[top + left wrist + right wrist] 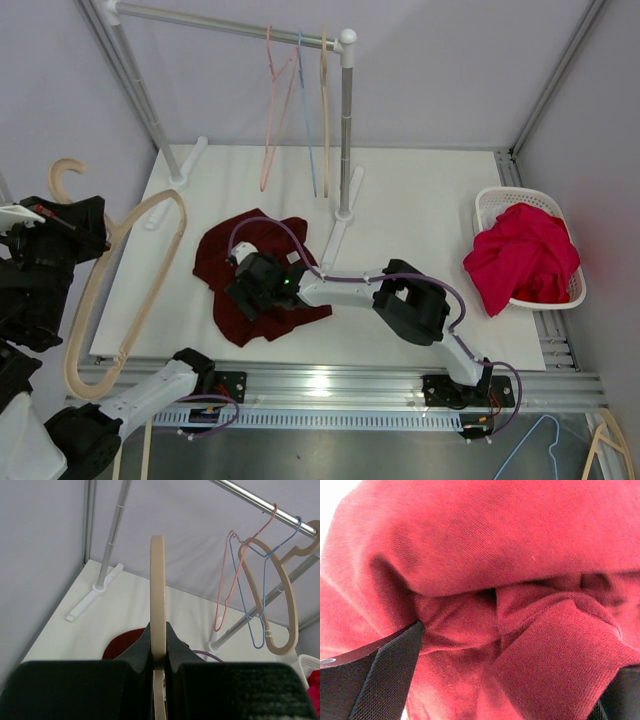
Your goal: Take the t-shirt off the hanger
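The dark red t-shirt [225, 255] lies crumpled on the white table, off the hanger. The bare wooden hanger [150, 210] is held up at the left edge of the table by my left gripper [100, 237], which is shut on its neck. In the left wrist view the hanger [157, 580] stands edge-on between the jaws of the left gripper [158, 635], with the t-shirt [122, 645] below. My right gripper [256, 290] is down on the shirt. In its wrist view the jaws of the right gripper [515, 670] stand wide apart with bunched red cloth [495, 555] between them.
A clothes rack [345, 120] stands at the back with a pink [272, 110], a blue [305, 110] and a wooden hanger [324, 110]. A white basket [500, 197] at the right holds a bright red garment [525, 255]. More hangers lie off the table at bottom right [540, 445].
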### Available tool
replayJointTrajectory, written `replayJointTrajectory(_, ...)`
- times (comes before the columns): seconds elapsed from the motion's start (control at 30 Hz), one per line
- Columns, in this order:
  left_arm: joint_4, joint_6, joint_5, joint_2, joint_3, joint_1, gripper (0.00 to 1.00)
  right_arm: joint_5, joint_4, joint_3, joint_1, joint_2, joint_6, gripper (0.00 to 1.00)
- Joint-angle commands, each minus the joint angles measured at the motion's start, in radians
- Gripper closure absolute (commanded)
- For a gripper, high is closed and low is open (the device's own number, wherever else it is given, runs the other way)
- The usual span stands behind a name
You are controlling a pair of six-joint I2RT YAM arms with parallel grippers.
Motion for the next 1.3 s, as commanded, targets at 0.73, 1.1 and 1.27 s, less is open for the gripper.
replayJointTrajectory(0.73, 0.183, 0.079, -0.066, 0.022, -0.132, -0.005, 0.99, -0.213, -0.04, -0.352, 0.03, -0.238, 0.101, 1.0)
replayJointTrajectory(1.1, 0.217, 0.057, 0.009, 0.059, -0.152, -0.004, 0.99, 0.064, -0.399, -0.137, -0.351, -0.976, 0.072, 1.0)
replayJointTrajectory(1.27, 0.237, 0.061, 0.019, 0.078, -0.144, -0.004, 0.99, 0.071, -0.51, 0.089, -0.669, -0.995, 0.046, 1.0)
